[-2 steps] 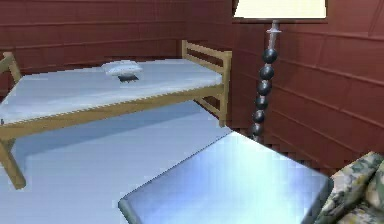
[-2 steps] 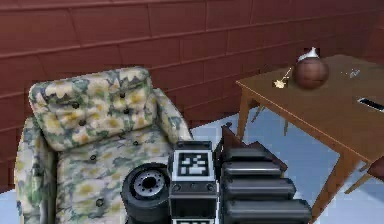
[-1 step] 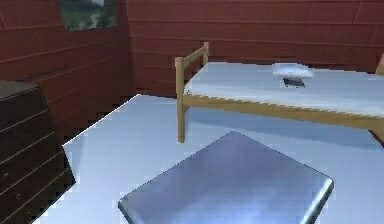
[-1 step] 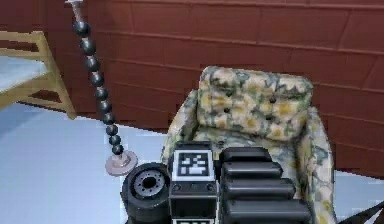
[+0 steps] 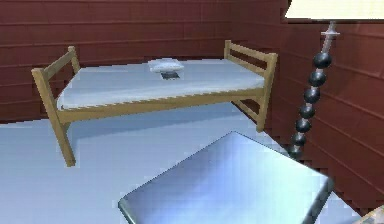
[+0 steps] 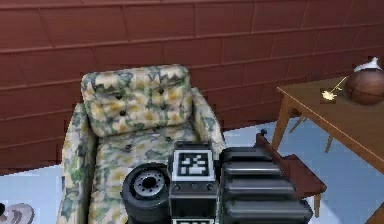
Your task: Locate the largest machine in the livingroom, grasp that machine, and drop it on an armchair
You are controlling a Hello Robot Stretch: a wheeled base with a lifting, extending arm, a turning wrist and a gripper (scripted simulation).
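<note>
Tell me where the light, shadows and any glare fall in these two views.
Forward view: the lamp shade at the top right is the brightest patch; the grey surface at the bottom carries a pale sheen; the floor under the bed looks slightly shaded. Arm side view: the armchair is evenly lit, and the wooden table has a bright top with shade beneath it.

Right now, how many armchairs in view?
1. A floral armchair in the arm side view, left of the wooden table. Others may sit off-frame.
</note>
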